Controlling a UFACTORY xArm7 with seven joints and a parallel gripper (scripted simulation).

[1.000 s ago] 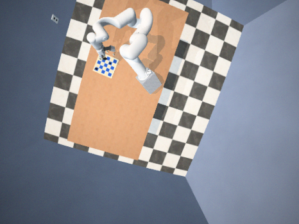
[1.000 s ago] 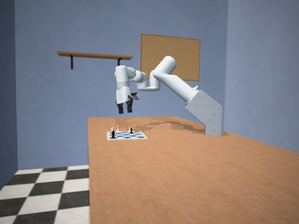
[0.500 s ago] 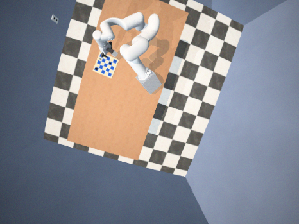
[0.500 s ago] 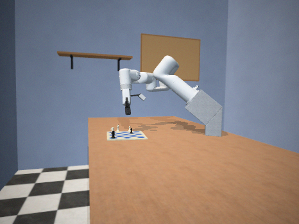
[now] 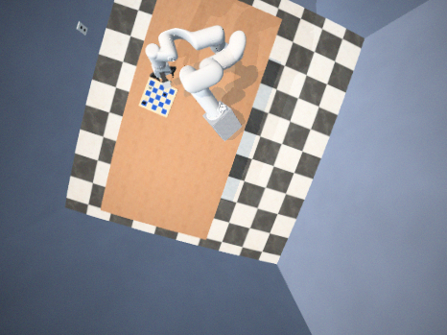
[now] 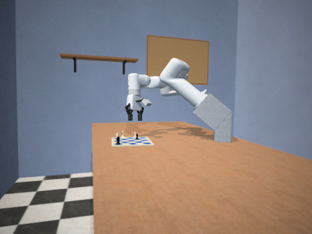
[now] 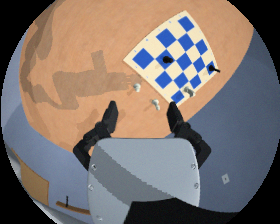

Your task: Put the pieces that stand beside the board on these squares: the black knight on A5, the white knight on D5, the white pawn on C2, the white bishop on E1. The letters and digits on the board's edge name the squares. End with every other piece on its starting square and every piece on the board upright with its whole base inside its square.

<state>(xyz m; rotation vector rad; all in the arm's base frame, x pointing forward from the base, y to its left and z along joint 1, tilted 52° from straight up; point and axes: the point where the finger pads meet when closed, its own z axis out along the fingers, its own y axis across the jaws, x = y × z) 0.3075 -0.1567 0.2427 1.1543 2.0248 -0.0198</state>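
The blue and cream board [image 5: 153,110] [image 6: 134,145] [image 7: 150,44] lies on the table. A black piece [image 5: 165,94] [image 6: 136,137] [image 7: 167,59] stands on it, and a taller black piece [image 5: 144,103] [image 6: 118,140] [image 7: 212,68] stands near a corner. A white piece [image 5: 150,87] [image 7: 189,91] stands on the board near its edge. Two white pieces stand beside the board: one [image 7: 137,87] and a second [image 7: 156,104] nearer the fingers. The pieces' kinds and the square labels are too small to read. My gripper [image 6: 135,118] [image 7: 142,107] is open and empty, high above the table beyond the board.
The wooden table [image 5: 158,168] [image 6: 201,171] bears the board near one long edge. The arm's base [image 5: 223,124] [image 6: 214,117] stands at the opposite long edge. A shelf [image 6: 100,57] and a cork board [image 6: 177,58] hang on the wall behind.
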